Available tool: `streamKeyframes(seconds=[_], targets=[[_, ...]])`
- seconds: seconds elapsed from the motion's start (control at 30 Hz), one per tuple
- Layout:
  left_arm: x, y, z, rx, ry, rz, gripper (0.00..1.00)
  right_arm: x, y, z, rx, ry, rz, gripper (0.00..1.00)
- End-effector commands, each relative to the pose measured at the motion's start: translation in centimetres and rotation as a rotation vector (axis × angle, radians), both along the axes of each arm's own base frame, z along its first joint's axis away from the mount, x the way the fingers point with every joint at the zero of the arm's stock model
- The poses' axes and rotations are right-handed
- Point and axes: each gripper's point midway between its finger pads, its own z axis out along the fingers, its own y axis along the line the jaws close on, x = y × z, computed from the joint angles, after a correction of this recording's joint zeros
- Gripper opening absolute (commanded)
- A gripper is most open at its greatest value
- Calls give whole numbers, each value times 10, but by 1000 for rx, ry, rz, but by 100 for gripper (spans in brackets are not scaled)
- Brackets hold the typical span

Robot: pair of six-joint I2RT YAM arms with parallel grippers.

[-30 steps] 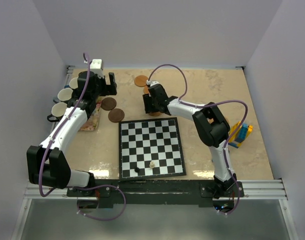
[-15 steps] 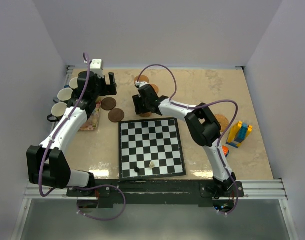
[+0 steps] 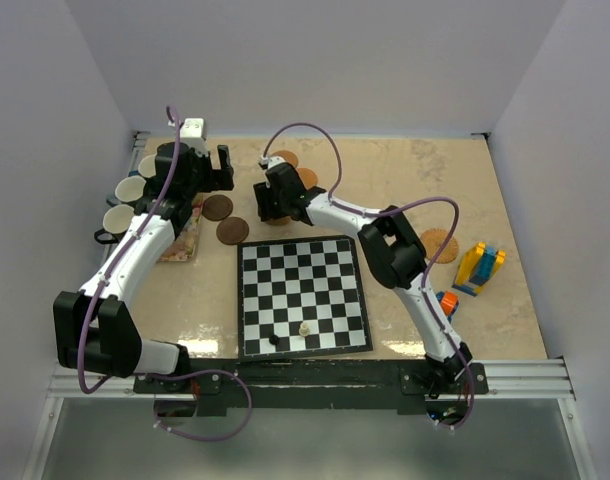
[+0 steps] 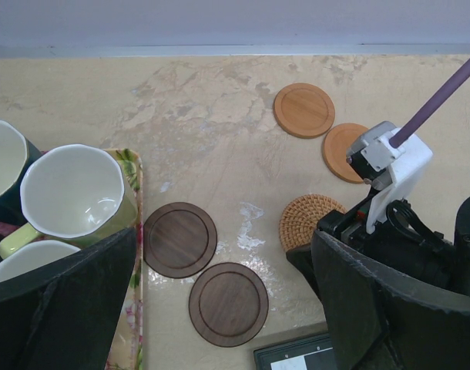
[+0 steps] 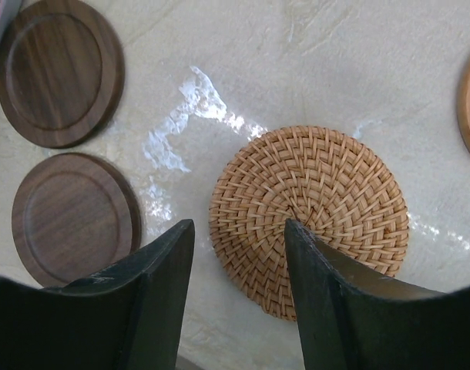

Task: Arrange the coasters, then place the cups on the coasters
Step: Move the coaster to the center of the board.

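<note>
Cups (image 4: 73, 193) at far left, clustering at the floral mat (image 3: 180, 245) beside the left gripper (image 3: 223, 168), hanging wide open, grasping nothing. Lying next, two dark coasters (image 4: 179, 239), then a woven coaster (image 5: 308, 220) beneath the right gripper (image 5: 236, 239), sliding it left with fingers (image 5: 154, 293) parted, empty; beyond, two tan coasters (image 4: 304, 109).

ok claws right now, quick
left claw: wide open, empty
right claw: partly open pressing on the woven coaster, not gripping it

A beige, marble-patterned tabletop (image 3: 415, 170) is enclosed by plain pale walls (image 3: 315, 60); glare, seemingly from overhead lighting, is reflected near its front edge.
</note>
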Motion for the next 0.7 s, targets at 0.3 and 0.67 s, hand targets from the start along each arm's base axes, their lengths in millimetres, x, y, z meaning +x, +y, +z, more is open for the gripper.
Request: streamKeyframes(seconds=[0.3,0.67], targets=[[3,0,20,-12,-58,9,100,10,3,-55,-97,52,-19,55],[3,0,19,-12,-55,8,100,44,-7,-54,-85,21,-109,56]])
